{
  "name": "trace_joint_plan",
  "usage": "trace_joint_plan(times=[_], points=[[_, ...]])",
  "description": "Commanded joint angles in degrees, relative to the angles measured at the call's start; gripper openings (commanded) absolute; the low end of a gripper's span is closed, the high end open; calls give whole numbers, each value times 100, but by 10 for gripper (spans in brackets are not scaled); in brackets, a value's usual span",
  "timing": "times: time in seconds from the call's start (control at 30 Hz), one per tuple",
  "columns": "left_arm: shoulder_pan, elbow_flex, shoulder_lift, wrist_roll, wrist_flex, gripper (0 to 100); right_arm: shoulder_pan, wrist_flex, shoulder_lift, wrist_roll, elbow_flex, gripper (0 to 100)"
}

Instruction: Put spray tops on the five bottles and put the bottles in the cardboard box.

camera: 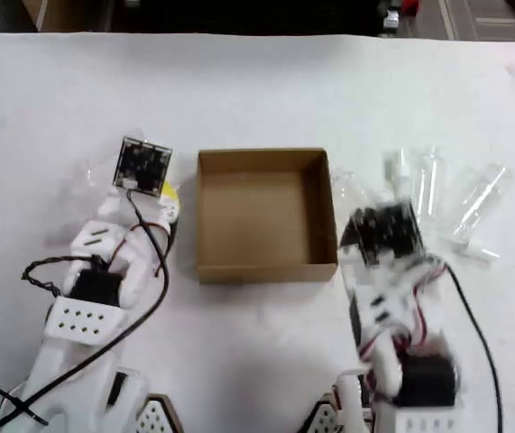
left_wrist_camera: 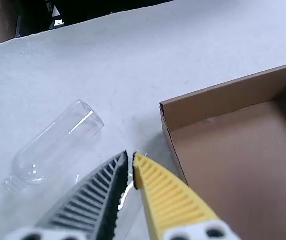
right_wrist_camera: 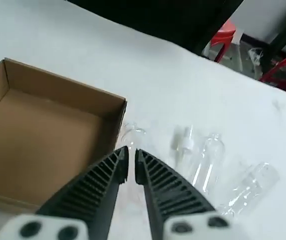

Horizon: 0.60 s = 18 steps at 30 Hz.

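1. The box [camera: 266,269] stands open and empty mid-table [camera: 257,81], between the two arms, probably so either arm can drop bottles in.
2. One bottle [left_wrist_camera: 57,142] lies on its side with a bare neck, left of the box and near the left gripper [left_wrist_camera: 131,159].
3. Three other bottles [right_wrist_camera: 208,161] lie in a loose fan right of the box, with what looks like a spray top [right_wrist_camera: 185,140] among them. The right arm seems meant to work that pile.
4. Nothing is in the box, so I judge the task barely begun.
5. The left gripper hangs low just beside the box's left wall, its fingers pressed almost together. A glint shows in the slit, and I cannot tell whether anything is pinched there.
6. The right gripper [right_wrist_camera: 131,156] tilts down beside the box's right wall, aimed toward the fan. Its fingers are drawn close, with a sliver of gap and nothing between them.
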Motion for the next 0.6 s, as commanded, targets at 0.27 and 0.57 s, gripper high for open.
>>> trace_joint_plan(times=[0.27,0.57], points=[[-66,378,-171,26,-800,24,-4,998,4356,-18,-3534,18],[-66,413,-171,18,-844,24,207,1420,6914,158,-5407,127]])
